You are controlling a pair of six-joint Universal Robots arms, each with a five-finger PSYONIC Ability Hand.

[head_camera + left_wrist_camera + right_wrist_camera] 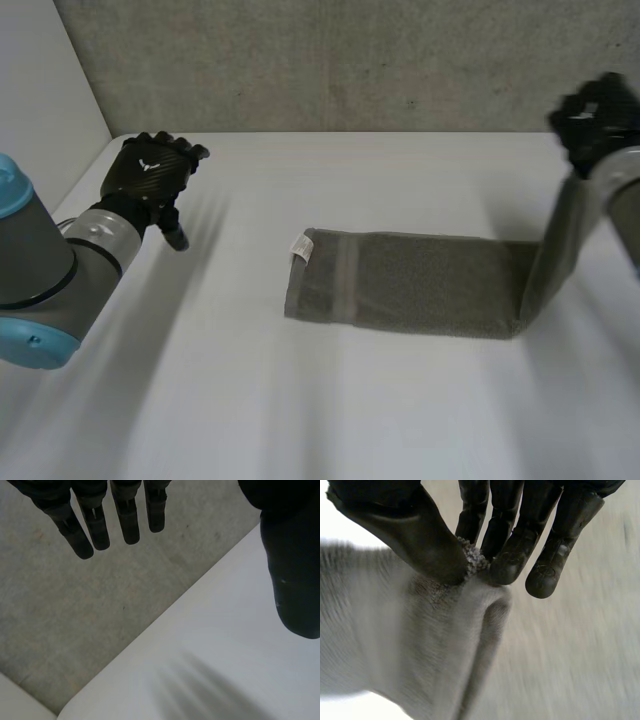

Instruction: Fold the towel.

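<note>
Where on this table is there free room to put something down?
The table is bare between the left hand and the towel, along the towel's near side, and behind it up to the wall. Crowded at the right hand, which pinches the towel's lifted end.

Bare lab: white table [300, 420], concrete wall [350, 60]
</note>
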